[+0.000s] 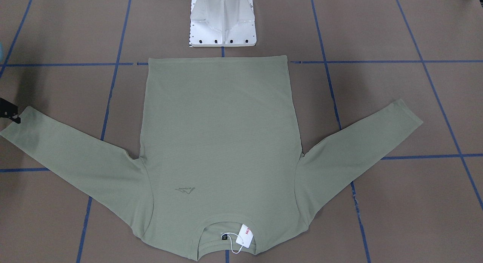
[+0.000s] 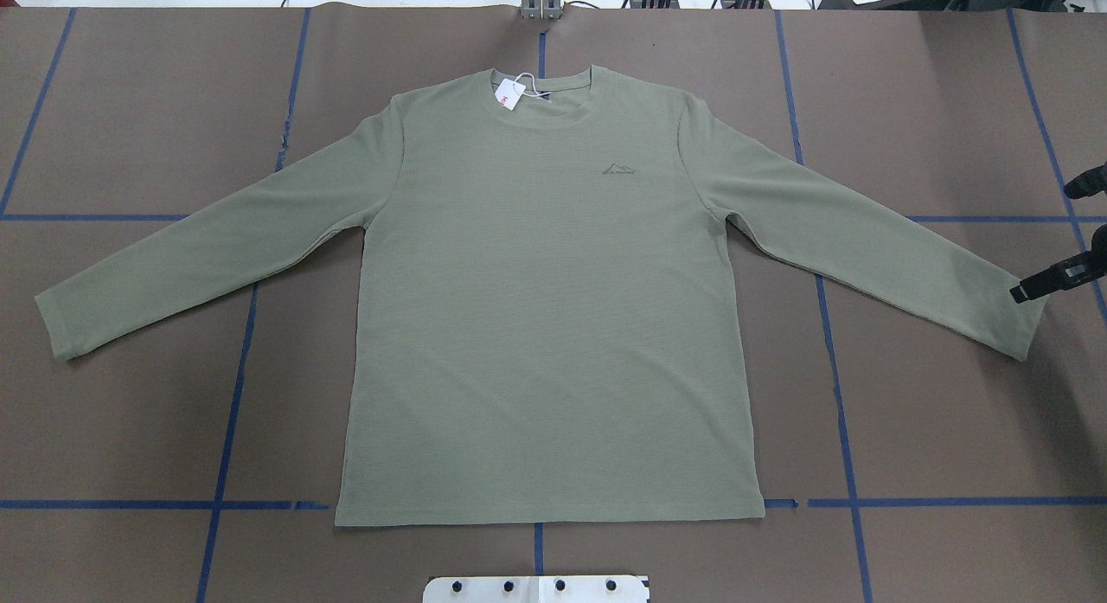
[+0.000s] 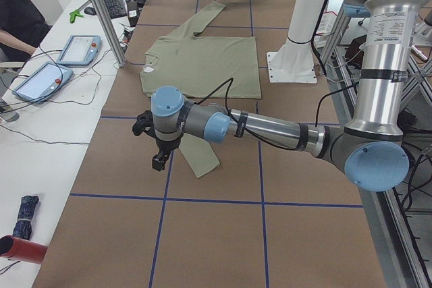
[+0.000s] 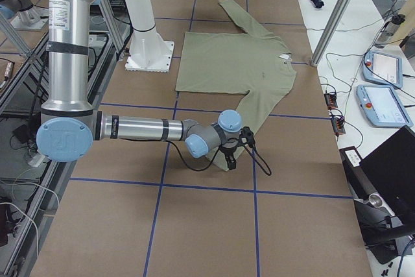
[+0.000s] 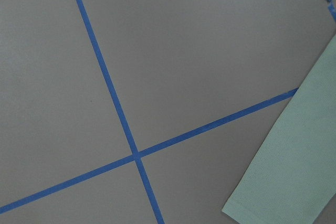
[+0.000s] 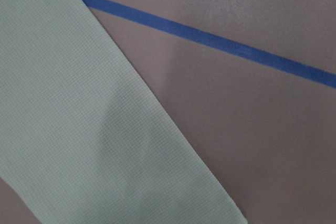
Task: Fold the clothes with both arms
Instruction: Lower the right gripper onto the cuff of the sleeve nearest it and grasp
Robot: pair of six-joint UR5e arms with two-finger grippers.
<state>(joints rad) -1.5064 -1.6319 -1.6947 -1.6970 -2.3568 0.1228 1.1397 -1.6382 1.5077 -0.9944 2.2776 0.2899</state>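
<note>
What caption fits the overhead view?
Green shirt spread flat on the taped table, right gripper open beside one sleeve cuff.

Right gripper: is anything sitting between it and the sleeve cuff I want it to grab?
Nothing visible. The right gripper is right at the edge of the shirt's sleeve cuff, which lies flat on the brown table cover. The right wrist view shows only bare cover, blue tape and sleeve fabric there.

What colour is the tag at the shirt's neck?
The hang tag is white with red print; front-facing view.
</note>
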